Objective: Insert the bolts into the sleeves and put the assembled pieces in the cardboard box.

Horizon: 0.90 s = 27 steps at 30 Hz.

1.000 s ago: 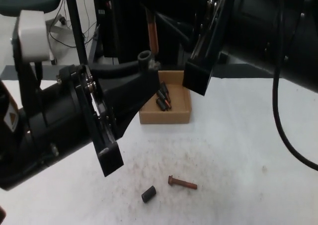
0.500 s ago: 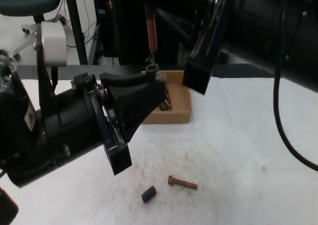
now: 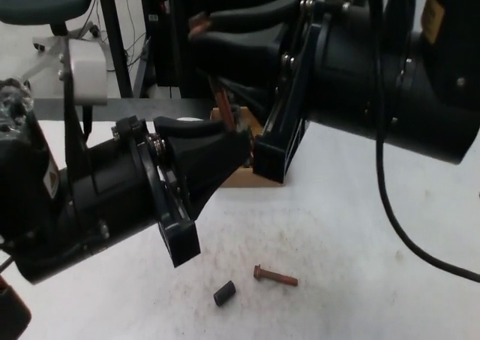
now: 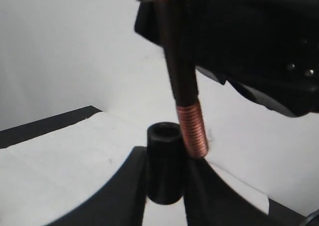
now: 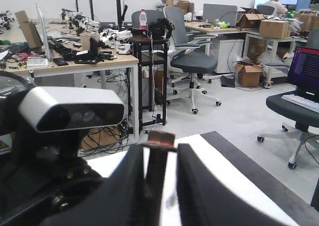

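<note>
Two claws clamped, insertion in hand: my left gripper [image 4: 167,178] pinches the sleeve [image 4: 163,141] upright near the far edge of the table [image 3: 360,227], my right gripper [image 5: 158,158] holds the bolt [image 4: 182,101], tip just beside its mouth, so next I need centring, then lowering.

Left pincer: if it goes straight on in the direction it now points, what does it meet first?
Most likely the bolt hanging from the right pincer: its threaded end sits right beside the sleeve that the left pincer holds. Depth is unclear, so it could pass just beside it.
</note>
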### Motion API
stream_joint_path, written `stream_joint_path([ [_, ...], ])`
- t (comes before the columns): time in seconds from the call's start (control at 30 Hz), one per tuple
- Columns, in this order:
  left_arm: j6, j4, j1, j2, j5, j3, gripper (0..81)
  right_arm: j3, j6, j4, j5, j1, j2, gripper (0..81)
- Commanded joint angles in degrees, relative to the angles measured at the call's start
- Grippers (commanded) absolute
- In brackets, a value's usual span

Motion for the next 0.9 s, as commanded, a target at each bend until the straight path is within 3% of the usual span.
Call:
stream_joint_path([
  [0.0,-0.46,-1.9,-0.23,-0.51,2.8,-0.42,0.3,-0.11,-2.68,-2.64,1.28,-0.1,0.35,0.9],
  [0.2,1.52,-1.9,-0.23,-0.51,2.78,-0.42,0.3,-0.11,-4.35,-11.31,1.28,-0.1,0.35,0.9],
  [0.47,1.52,-1.45,-0.23,-0.51,0.49,-0.42,0.3,-0.11,-4.35,-6.14,1.47,-0.1,0.35,0.9],
  [0.67,4.3,7.69,-0.23,-0.51,0.5,-0.42,0.3,-0.11,-4.35,10.11,3.09,-0.1,0.35,0.9],
  [0.87,12.37,17.63,-0.23,-0.51,-6.35,-0.42,0.3,-0.11,-9.41,32.76,4.77,-2.38,2.37,0.9],
])
